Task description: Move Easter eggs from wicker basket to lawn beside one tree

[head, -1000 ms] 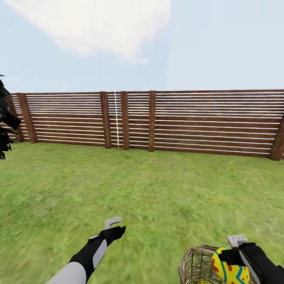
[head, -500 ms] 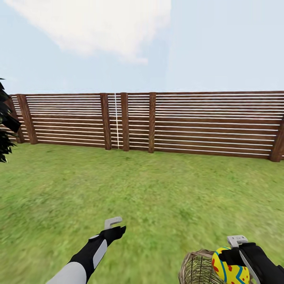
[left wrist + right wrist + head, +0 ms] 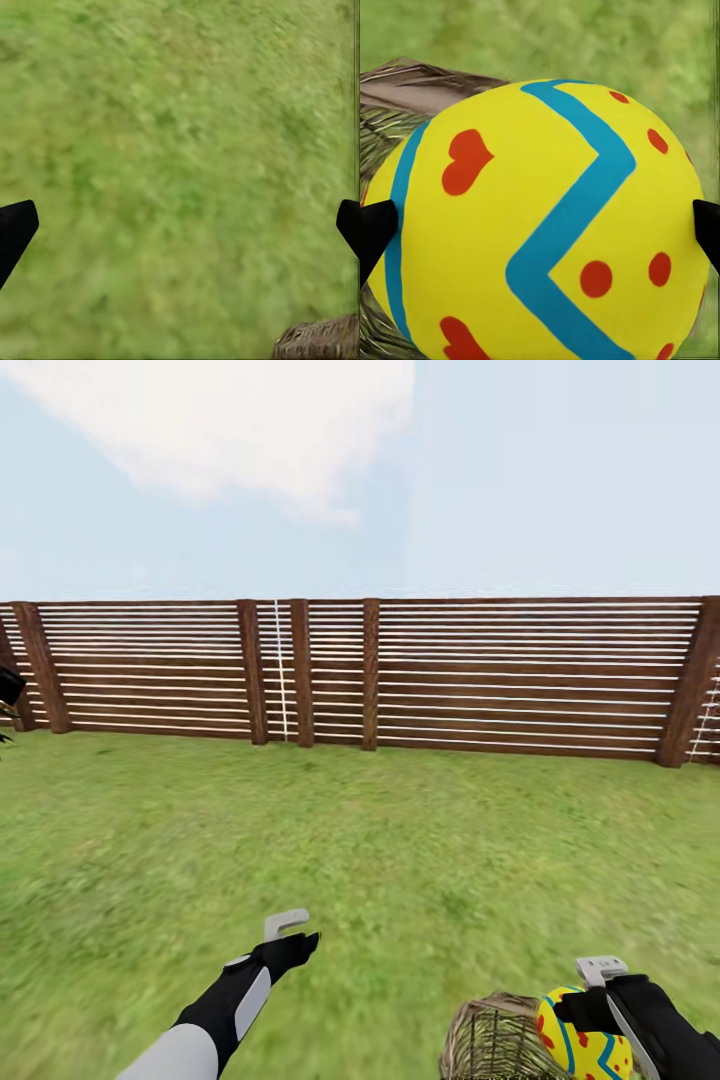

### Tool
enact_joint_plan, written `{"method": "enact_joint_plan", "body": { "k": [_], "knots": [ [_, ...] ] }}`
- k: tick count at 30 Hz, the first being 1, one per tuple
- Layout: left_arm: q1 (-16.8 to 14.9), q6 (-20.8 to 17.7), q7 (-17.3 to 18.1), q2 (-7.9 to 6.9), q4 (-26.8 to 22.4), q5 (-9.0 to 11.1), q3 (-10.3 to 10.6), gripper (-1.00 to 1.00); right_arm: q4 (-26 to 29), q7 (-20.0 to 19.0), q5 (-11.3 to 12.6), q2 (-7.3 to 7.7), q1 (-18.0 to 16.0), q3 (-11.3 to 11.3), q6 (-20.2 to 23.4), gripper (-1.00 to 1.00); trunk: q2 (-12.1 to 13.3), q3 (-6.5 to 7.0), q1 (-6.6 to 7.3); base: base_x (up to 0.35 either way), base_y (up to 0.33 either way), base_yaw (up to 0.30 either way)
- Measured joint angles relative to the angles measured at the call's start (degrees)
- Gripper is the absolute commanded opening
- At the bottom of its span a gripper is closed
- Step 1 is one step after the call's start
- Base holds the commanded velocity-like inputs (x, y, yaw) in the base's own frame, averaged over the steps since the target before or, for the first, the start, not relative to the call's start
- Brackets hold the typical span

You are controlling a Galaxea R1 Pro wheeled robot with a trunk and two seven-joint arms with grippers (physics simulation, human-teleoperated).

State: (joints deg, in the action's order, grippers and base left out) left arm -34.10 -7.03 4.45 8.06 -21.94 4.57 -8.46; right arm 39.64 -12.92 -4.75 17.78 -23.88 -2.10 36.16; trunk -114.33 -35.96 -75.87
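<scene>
While clamped on a yellow Easter egg (image 3: 583, 1042) above the wicker basket (image 3: 495, 1042) at near right, right gripper (image 3: 592, 1000) over the lawn (image 3: 400, 860); left gripper (image 3: 290, 932) spread open, holding nothing, near centre.

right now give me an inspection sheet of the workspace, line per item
surface: lawn, green grass, flat.
job's things: one Easter egg held in the right gripper above the wicker basket; basket contents cannot be made out.
clutter: nothing seen.
grippers: right gripper shut on the egg; left gripper open, empty, held over grass.
cables: nothing seen.
surroundings: brown slatted fence across the back, dark foliage at the far left edge, sky with cloud.
</scene>
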Motion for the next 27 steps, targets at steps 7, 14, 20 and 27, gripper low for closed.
{"method": "enact_joint_plan", "body": {
  "k": [7, 14, 20, 27],
  "knots": [
    [0.0, 4.5, -0.1, -0.01, 0.1, -0.1, -0.1, 1.00, 0.0, 0.0, 0.0, 0.00, 0.0, 0.0, 0.0, -1.00, 0.0, 0.39, -0.02, -0.067, 0.000, -0.259],
    [0.0, 5.0, -0.2, -0.01, 0.1, -0.1, -0.1, 1.00, 0.0, 0.0, 0.0, 0.00, 0.0, -0.1, 0.0, -1.00, 0.0, 0.78, -0.04, -0.329, 0.000, -0.259],
    [0.0, 5.0, -0.2, -0.07, 0.1, -0.1, -0.1, 1.00, 0.0, 0.0, 0.0, 0.00, 0.0, 0.0, 0.0, -1.00, 0.0, 1.12, -0.04, -0.339, 0.000, -0.257],
    [0.0, 5.0, -0.3, -0.02, 0.1, -0.1, -0.1, 1.00, 0.0, 0.0, 0.0, 0.00, 0.0, 0.0, 0.0, -1.00, 0.0, 1.52, -0.04, -0.339, 0.000, -0.257]
  ]
}}
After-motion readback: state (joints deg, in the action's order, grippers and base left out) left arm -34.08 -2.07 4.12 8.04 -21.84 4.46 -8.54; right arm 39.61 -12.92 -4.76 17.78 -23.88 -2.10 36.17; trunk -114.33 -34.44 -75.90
